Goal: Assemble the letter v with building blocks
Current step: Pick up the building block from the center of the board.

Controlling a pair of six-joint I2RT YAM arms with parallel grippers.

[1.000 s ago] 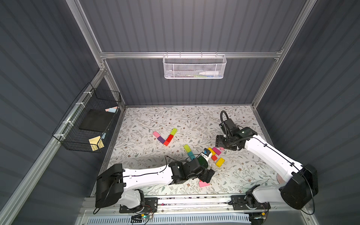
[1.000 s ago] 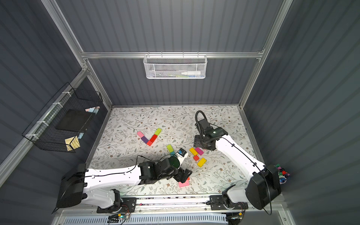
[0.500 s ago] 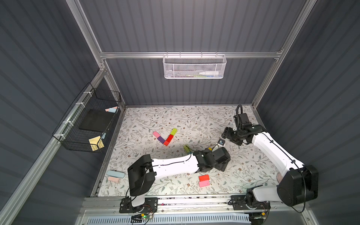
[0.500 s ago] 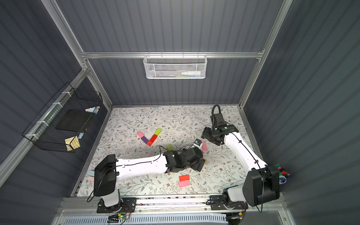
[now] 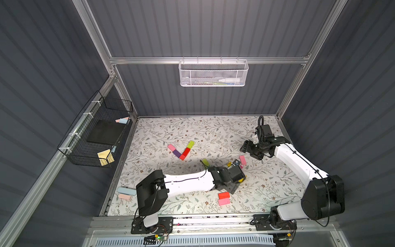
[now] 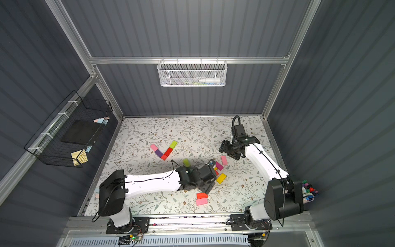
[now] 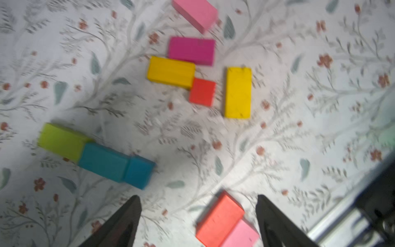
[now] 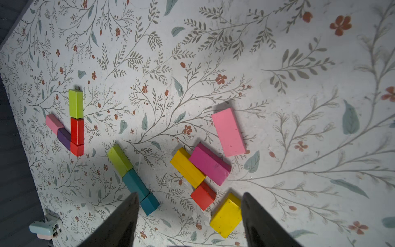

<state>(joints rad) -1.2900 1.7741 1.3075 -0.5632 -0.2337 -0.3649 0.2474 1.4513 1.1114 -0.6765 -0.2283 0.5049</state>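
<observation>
While both pincers gape wide and empty, the V [image 5: 182,157] sits complete mid-table, well apart from them
In both top views its tip points to the robot's side, mouth opening away; the left arm [image 5: 188,181] lies over the loose blocks [image 6: 221,178] and a swing could scatter them. Left wrist: the left gripper [image 7: 197,196] hangs over a red block [image 7: 220,216] touching a pink block [image 7: 241,235], long axis skewed to the fingers [image 7: 124,220], so closing may nip both. Right wrist: the right gripper [image 8: 190,193] hovers above the loose blocks

Both arms reach inward, left claw [image 7: 198,197] and right claw [image 8: 190,194] spread wide
</observation>
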